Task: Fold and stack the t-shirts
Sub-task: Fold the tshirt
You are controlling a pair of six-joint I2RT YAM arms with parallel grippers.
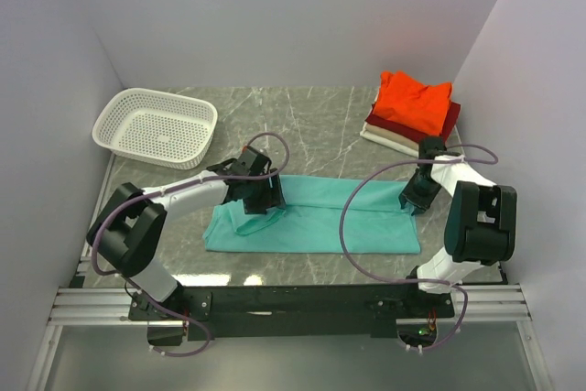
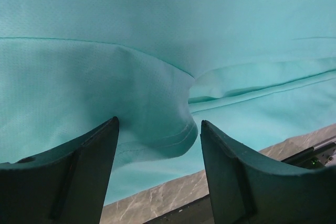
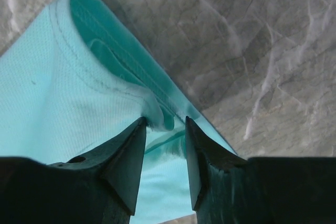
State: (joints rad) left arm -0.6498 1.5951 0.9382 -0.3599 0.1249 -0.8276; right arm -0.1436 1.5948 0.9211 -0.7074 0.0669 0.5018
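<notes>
Two hands sit low over the teal t-shirt, which lies flattened in a long band on the grey marbled counter between them. The left hand is spread wide, with a puckered hem of the shirt rising between its fingers. The right hand is at the shirt's other end, its jaws narrowed around a bunched seam (whether they actually pinch it, I cannot tell). Beyond the right hand, close behind it, a stack rests in the far corner: the orange-red t-shirt on top, the dark red t-shirt under it, the cream t-shirt lowest. Beyond the left hand stands a white mesh basket. Plain pale walls close in the counter on three sides.
</notes>
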